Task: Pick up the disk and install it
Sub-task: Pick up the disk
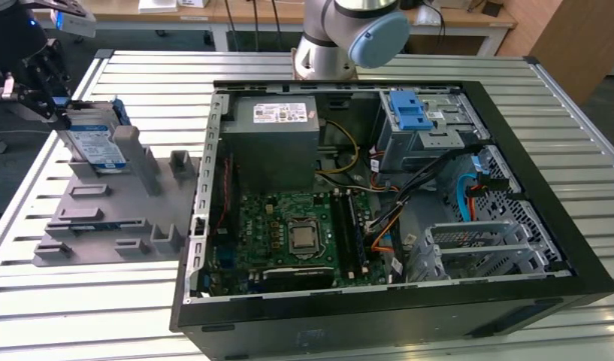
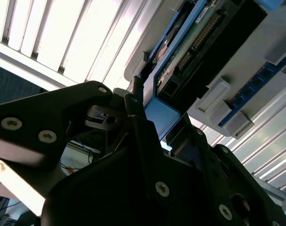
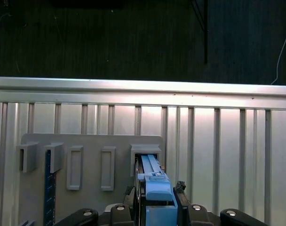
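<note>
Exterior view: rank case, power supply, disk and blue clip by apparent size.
Largest to smallest:
1. case
2. power supply
3. disk
4. blue clip
No ties. The disk stands on edge, so it may look smaller than it is.

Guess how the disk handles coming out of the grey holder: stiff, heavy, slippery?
Probably rigid: the disk is a flat metal slab standing upright in the grey holder without sagging. Likely heavy for its size, being metal-cased. Its smooth blue side rail may be slippery, and standing on edge it could tip if pushed sideways.
</note>
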